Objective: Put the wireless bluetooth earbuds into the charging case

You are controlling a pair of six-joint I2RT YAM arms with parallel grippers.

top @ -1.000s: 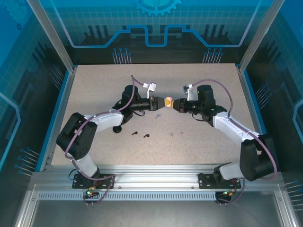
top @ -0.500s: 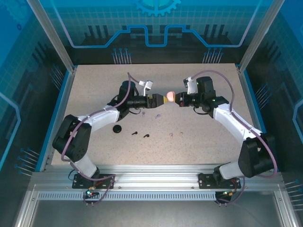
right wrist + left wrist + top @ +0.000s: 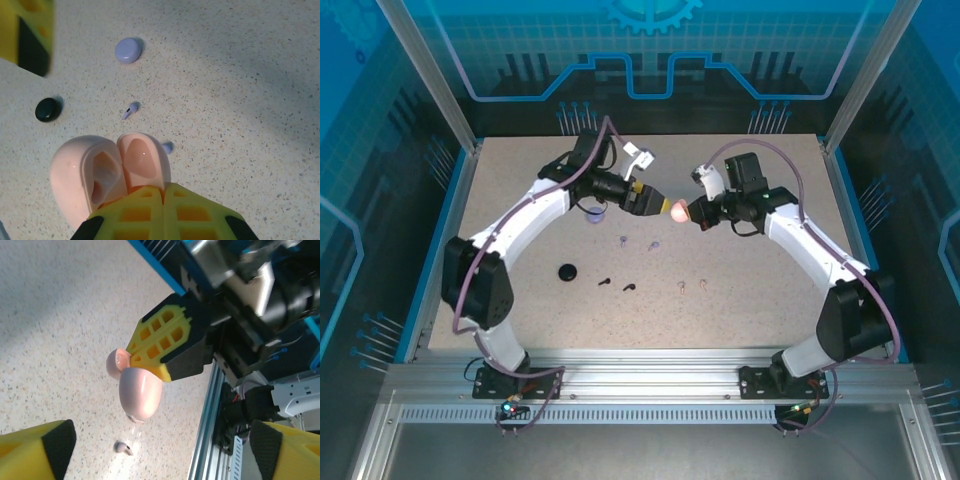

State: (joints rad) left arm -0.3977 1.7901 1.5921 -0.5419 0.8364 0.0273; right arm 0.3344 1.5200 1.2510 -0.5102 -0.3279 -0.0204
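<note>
Beyond our right gripper (image 3: 162, 192), clamped on the pink case (image 3: 95, 172) hinged open, we see a lilac earbud (image 3: 131, 110), lilac case (image 3: 128, 50) and black case (image 3: 47, 109); our left gripper (image 3: 658, 204) gapes wide.

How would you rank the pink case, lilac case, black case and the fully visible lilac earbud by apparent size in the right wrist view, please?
Largest: pink case, held nearest the camera.
Next: lilac case and black case, too alike to split.
Smallest: lilac earbud.

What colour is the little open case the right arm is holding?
The case is pale pink, clearest in the right wrist view.
</note>
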